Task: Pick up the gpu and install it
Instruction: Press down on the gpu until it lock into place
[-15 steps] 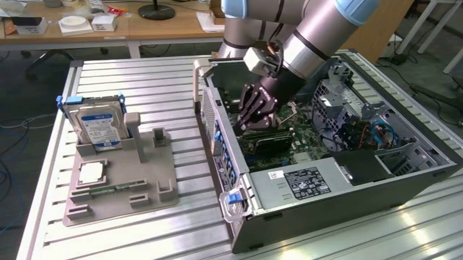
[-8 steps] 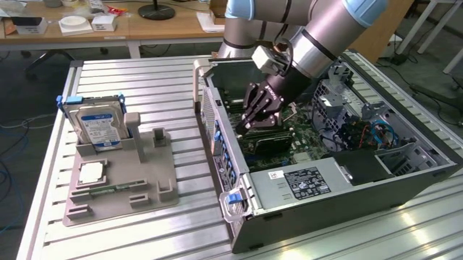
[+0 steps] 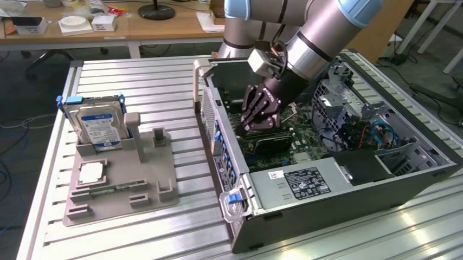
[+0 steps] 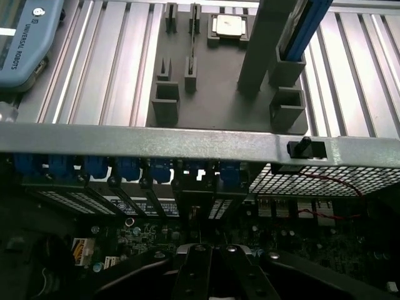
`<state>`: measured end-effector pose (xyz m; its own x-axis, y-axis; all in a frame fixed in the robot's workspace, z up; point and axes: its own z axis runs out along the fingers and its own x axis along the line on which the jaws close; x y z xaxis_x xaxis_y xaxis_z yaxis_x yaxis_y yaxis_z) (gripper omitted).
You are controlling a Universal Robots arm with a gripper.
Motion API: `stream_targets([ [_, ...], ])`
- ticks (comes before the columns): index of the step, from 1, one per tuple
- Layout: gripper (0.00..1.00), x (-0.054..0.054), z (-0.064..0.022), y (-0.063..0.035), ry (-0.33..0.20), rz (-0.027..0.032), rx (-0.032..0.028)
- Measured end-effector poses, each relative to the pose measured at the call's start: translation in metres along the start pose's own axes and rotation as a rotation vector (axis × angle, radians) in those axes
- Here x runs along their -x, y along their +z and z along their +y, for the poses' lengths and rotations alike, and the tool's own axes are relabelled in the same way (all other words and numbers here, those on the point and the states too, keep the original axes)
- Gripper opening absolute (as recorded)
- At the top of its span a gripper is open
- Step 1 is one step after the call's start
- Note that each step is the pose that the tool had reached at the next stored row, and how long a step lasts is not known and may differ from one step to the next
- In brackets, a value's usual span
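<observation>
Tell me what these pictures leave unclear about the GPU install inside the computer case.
- Exterior view: the gpu sits partly under the gripper, so its seating in the slot is hidden.
- Wrist view: the gripper fingertips run off the picture's edge, hiding what they clamp.

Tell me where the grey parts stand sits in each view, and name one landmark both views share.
Exterior view: the grey stand lies on the slatted table, on the exterior view's left of the open computer case.
Wrist view: the grey stand lies on the slats beyond the case's metal wall.
Shared landmark: the square silver chip resting on the stand.
</observation>
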<state>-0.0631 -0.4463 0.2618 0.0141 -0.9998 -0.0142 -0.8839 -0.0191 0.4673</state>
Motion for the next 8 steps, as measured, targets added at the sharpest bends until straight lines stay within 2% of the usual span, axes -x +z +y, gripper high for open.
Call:
stream_targets([
  [8,0.1,0.0,-0.0007,0.0014,0.0,0.0,0.0],
])
